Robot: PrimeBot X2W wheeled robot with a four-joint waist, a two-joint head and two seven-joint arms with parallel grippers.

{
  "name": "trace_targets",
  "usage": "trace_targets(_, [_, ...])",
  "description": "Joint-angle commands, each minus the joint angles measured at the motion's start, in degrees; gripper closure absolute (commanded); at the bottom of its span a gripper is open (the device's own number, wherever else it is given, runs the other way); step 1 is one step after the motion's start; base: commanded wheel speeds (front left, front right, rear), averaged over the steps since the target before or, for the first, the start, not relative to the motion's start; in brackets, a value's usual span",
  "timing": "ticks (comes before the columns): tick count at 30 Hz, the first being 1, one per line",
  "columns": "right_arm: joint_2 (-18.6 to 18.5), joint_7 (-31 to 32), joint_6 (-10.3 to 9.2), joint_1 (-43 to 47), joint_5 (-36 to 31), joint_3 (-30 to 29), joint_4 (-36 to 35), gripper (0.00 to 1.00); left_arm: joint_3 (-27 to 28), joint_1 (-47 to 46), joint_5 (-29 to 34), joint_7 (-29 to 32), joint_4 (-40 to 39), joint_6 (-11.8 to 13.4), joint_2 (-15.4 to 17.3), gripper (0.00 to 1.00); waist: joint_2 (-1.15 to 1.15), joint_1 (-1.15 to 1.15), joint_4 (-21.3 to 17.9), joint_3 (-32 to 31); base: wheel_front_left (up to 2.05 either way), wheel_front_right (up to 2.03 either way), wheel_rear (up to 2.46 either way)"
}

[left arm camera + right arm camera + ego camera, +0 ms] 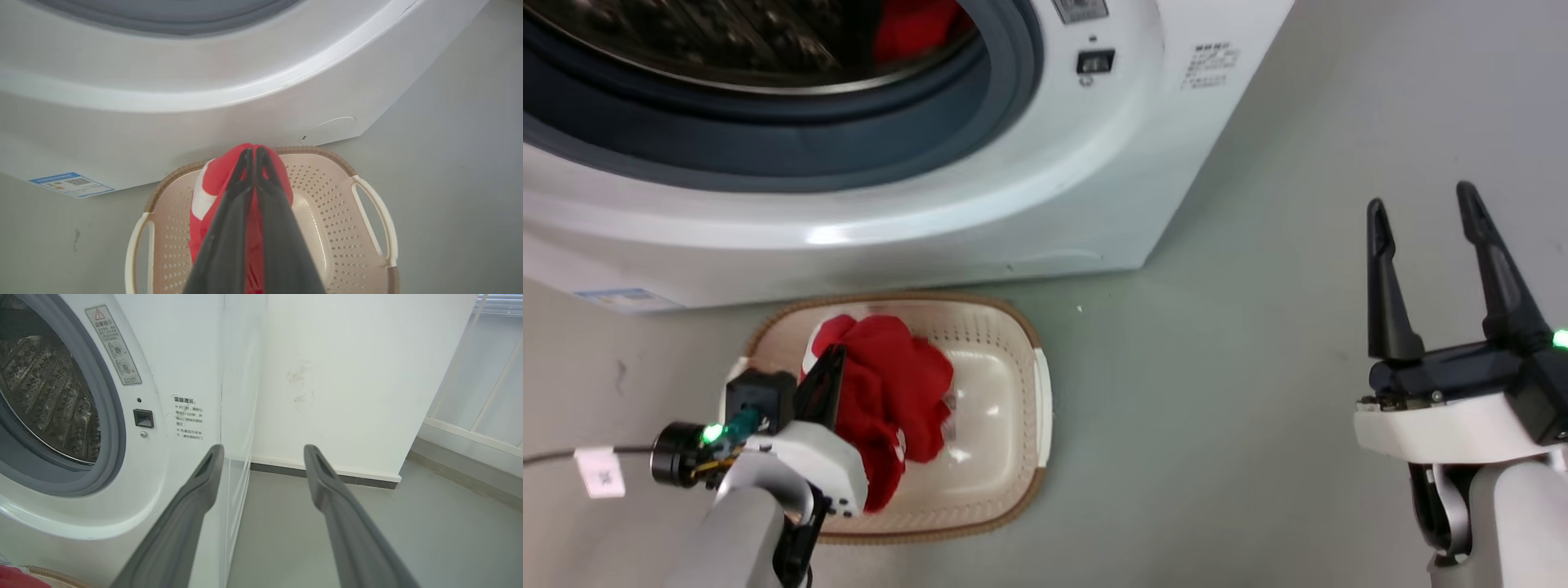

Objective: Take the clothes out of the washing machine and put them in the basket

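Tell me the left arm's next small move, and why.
Probably open the left gripper and let go. Its fingers are shut on the red garment, which hangs within the rim of the basket. More red cloth shows inside the washing machine, so another trip looks likely.

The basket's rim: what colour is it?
Brown; the rim of the basket shows best in the left wrist view.

I see pale grey floor (1217, 425) at lower right, a white wall (347, 375) over dark skirting (367, 477), and perhaps blinds (498, 300) at upper right.
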Motion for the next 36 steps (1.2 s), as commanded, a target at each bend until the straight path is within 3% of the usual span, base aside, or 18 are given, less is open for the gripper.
trace_targets(1, [0.10, -0.12, -0.06, -1.63, 0.47, 0.02, -0.76, 0.00, -0.09, -3.22, 0.71, -0.37, 3.24, -0.95, -0.40, 1.00, 0.00, -0.01, -2.34, 5.57, 0.00, 0.00, 0.00])
trace_targets(16, [0.11, -0.12, -0.06, -5.58, 2.60, -0.56, -3.68, 0.00, -0.55, -18.84, 5.34, -0.29, 23.01, -4.92, -1.28, 1.00, 0.00, -0.01, -7.49, 20.20, 0.00, 0.00, 0.00])
trace_targets(22, [0.11, -0.12, -0.06, -6.00, 2.12, -0.39, -4.30, 0.00, -0.09, -22.41, 4.93, -0.30, 30.71, -5.07, -2.02, 1.00, 0.00, -0.01, -7.89, 23.17, 0.00, 0.00, 0.00])
trace_targets(33, [0.11, -0.12, -0.06, -5.99, 1.70, -1.37, -4.71, 0.00, 0.28, -24.63, 5.11, -0.30, 35.00, -4.84, -3.95, 1.00, 0.00, -0.01, -7.16, 24.72, 0.00, 0.00, 0.00])
trace_targets(34, [0.11, -0.12, -0.06, -5.88, 1.52, -1.29, -4.50, 0.00, 0.64, -24.44, 5.11, -0.30, 34.44, -4.20, -4.01, 0.62, 0.00, -0.01, -7.02, 24.39, 0.00, 0.00, 0.00])
trace_targets(35, [0.10, -0.12, -0.06, -5.82, 1.42, -1.16, -4.28, 0.00, 1.05, -23.97, 4.90, -0.30, 34.35, -3.70, -4.01, 0.00, 0.00, -0.01, -6.92, 24.10, 0.00, 0.00, 0.00])
trace_targets(36, [0.11, -0.12, -0.06, -5.79, 1.16, -1.03, -3.86, 0.00, 1.44, -22.97, 5.04, -0.30, 33.51, -3.41, -4.15, 0.00, 0.00, -0.01, -6.55, 23.19, 0.00, 0.00, 0.00])
